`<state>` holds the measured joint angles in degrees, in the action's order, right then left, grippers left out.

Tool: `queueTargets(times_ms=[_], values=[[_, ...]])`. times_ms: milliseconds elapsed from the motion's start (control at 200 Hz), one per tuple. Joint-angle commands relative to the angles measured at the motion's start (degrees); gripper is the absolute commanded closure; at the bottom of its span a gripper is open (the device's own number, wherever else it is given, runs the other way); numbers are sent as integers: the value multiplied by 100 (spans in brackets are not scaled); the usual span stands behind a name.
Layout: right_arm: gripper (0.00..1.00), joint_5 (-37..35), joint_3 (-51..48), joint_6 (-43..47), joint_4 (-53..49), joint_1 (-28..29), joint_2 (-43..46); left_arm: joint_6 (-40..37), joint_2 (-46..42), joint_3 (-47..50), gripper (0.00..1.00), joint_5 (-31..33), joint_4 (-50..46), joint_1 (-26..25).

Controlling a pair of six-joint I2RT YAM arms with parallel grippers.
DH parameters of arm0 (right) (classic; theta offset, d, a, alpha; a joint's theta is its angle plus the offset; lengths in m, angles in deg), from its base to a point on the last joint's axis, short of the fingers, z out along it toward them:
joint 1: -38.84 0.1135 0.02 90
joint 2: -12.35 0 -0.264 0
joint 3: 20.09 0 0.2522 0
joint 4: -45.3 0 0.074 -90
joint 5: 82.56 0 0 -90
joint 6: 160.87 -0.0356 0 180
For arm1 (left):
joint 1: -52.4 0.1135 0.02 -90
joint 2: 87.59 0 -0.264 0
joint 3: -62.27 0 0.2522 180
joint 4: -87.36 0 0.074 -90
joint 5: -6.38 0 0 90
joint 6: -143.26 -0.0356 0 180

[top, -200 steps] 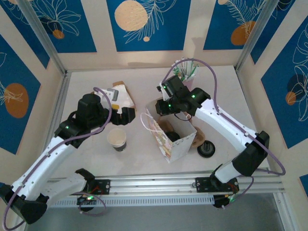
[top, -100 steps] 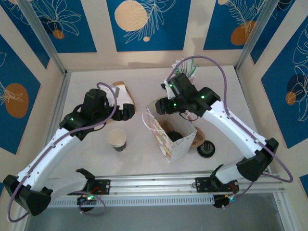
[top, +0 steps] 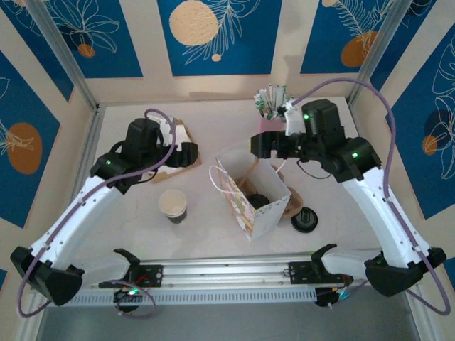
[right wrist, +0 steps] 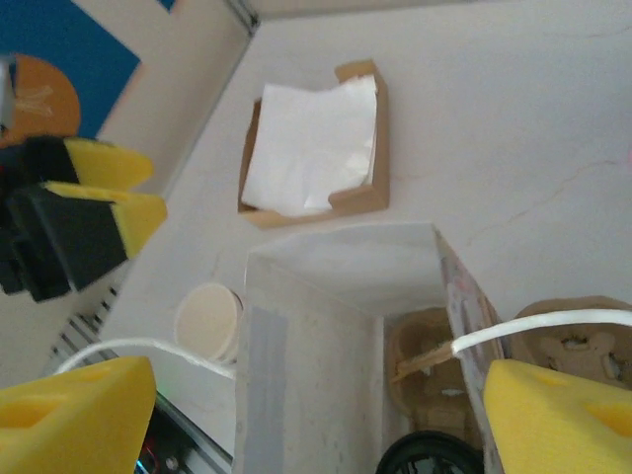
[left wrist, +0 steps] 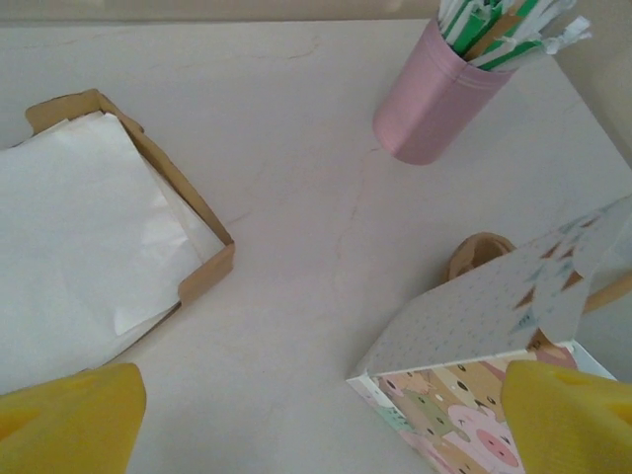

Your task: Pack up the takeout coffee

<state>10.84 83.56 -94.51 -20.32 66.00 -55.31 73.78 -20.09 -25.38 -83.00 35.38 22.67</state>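
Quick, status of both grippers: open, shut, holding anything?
Left gripper: jaws open, holding nothing.
Right gripper: jaws open, holding nothing.

1. The left arm point(top: 71, 220) and the right arm point(top: 387, 213) are built alike, with smooth white shells on the long links and blocky black housings at the joints.
2. A thin lilac cable point(top: 352, 82) loops loosely outside the right arm. A matching lilac lead point(top: 158, 121) curls over the left arm's black wrist housing.
3. Small green lights point(top: 108, 163) glow on the black housings of both arms.
4. The left gripper point(left wrist: 321, 405) has angular black finger bodies faced with thick, bright yellow pads point(left wrist: 69, 415), matte with rounded corners.
5. The right gripper point(right wrist: 321, 395) has the same yellow facings point(right wrist: 558, 415), wedge-shaped with bevelled edges.
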Motion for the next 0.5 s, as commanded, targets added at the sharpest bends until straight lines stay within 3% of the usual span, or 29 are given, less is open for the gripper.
queueTargets(times_ms=[0, 180, 280, 495], values=[[10, 647, 54, -94, 163, -516, 199, -258, 324, -370, 10, 295, -371, 115], [0, 1160, -210, -394, 351, -1849, 363, -476, 1122, -934, 20, 520, -747, 363], [1, 1411, -440, -533, 443, -2458, 302, -576, 1701, -1345, 27, 610, -983, 520], [1, 1581, -467, -625, 693, -2931, -169, -697, 3104, -2252, 34, 699, -1502, 957]])
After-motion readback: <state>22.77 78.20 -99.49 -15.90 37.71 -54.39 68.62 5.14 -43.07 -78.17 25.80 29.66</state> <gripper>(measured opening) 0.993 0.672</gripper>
